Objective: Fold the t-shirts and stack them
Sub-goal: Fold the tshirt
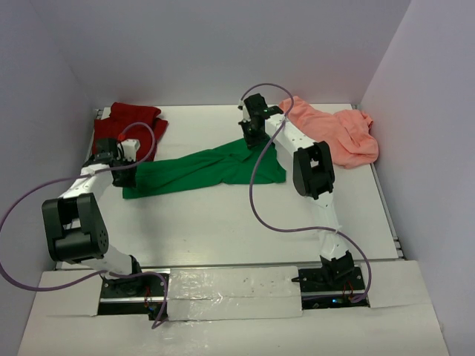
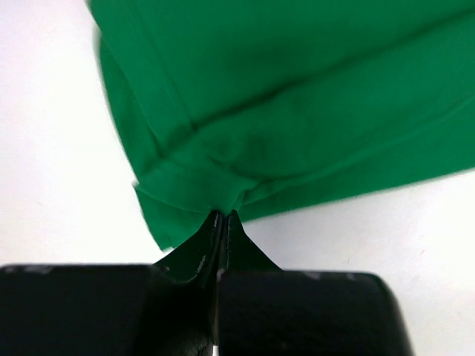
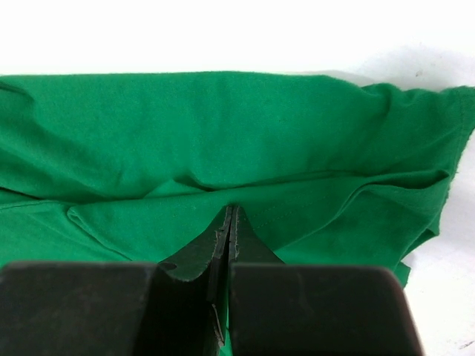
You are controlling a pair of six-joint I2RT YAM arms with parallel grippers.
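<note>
1. On the white table point(image 1: 223, 230) the green t-shirt point(image 1: 200, 172) lies in the middle as a long, bunched strip between our two arms; the dark red t-shirt point(image 1: 128, 120) sits crumpled at the far left, and the pink t-shirt point(image 1: 338, 135) sits crumpled at the far right.
2. Our left gripper point(image 2: 224, 216) is pressed together on the hem at the left end of the green t-shirt; only a small bit of cloth is caught at the tips.
3. Our right gripper point(image 3: 228, 211) is pressed together too; it pinches a fold of green cloth near the other end.
4. We think the step now is to spread the green t-shirt out flat so it can be folded; nothing looks folded or stacked yet.
5. To do this well, we should lift both ends together and at the same height; then we should pull apart gently until the wrinkles go.
6. We must not tug hard; the small bite on the left could slip off the hem.
7. We should lay the cloth down slowly on the bare middle of the table; that way we do not drag the red or pink one.
8. We cannot tell how many layers each pinch holds; if a pinch holds two, the shirt may not open.
</note>
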